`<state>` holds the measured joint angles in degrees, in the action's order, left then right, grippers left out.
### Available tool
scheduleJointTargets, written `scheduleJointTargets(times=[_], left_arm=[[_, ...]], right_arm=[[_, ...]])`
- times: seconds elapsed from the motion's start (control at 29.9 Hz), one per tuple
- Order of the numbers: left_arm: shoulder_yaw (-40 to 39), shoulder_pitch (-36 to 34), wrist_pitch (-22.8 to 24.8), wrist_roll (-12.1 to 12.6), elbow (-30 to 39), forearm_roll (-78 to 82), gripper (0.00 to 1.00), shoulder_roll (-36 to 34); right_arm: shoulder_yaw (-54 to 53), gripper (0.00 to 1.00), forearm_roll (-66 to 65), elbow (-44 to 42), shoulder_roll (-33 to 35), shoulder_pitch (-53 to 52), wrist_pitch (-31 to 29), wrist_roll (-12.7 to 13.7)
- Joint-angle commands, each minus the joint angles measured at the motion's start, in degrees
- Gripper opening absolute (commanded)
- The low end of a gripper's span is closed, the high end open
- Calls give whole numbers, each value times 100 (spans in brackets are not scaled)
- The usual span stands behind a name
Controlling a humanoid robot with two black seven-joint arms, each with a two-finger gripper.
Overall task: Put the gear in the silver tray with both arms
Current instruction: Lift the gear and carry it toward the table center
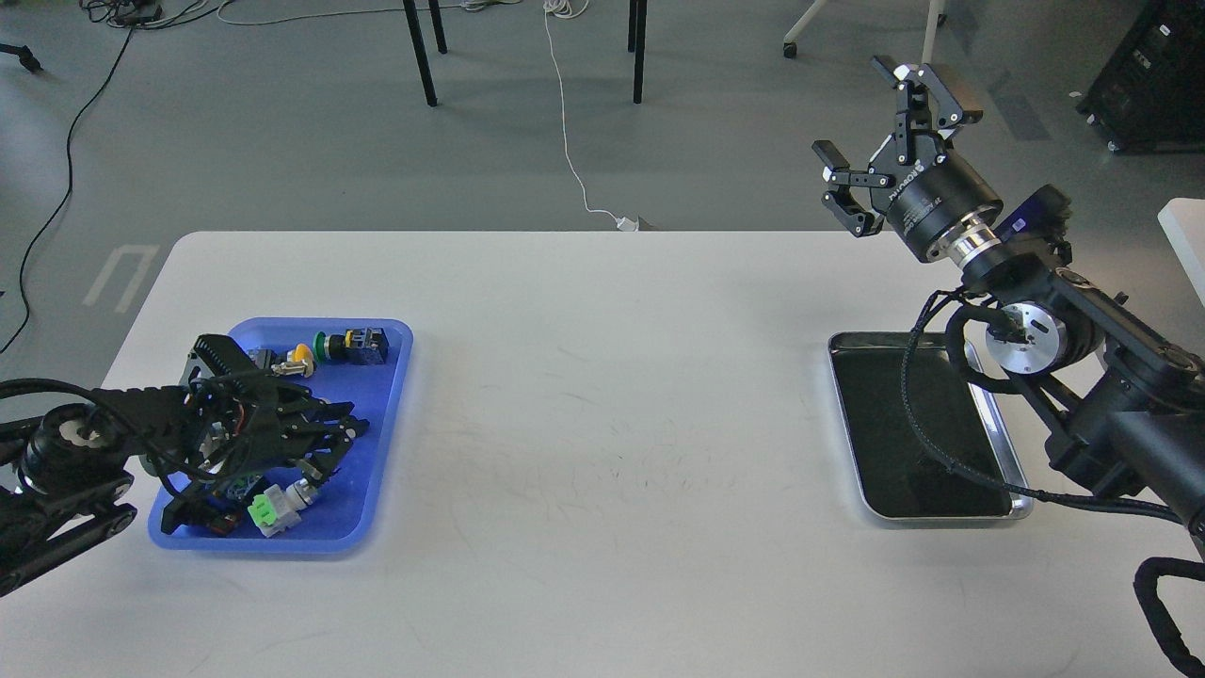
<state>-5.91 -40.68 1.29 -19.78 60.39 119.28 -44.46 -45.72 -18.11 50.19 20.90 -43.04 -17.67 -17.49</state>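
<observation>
On the white desk (602,424) two trays sit well apart. The silver tray (998,414) lies at the right, its dark bottom bare beneath the right arm's hanging cable. The right end effector (885,141) hangs raised beyond the tray's far edge, above the far rim of the desk, its two fingers spread wide with nothing between them. At the left, the blue tray (386,414) holds a jumble of small parts, among them a green-and-yellow button switch (353,346) and a green-and-white connector (276,508). The left end effector (329,438) reaches low into this tray among the parts; dark fingers overlap dark pieces, so I cannot tell whether it grips anything. No gear can be picked out clearly.
</observation>
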Motion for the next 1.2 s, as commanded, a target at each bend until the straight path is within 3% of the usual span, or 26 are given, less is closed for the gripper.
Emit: scheduleJointTargets(times=[0.0,0.37,0.6,0.77,0.94,1.17], left_arm=[[2,-10,29,0,-1,-28,24,7],[-94,-151,29,-114,95,-370,14,-107],[-112,-836,29,-360,227,-967,14,-511],[-94,-1495,143,-307,587,-1390,14,-441],[-77,-1873,319,-264,570,-1399,13,445],[-15,-1865,389,211,430,-1355,13,1772]], right_arm=[[1,99,0,0,2,-3,1,-1],[-8,99,0,9,81,-12,1,-1],[-34,99,9,193,414,-3,9,-9],[-25,99,9,535,976,41,9,-9],[115,99,0,1027,1898,216,1,43],[581,99,0,1775,3007,787,45,43]])
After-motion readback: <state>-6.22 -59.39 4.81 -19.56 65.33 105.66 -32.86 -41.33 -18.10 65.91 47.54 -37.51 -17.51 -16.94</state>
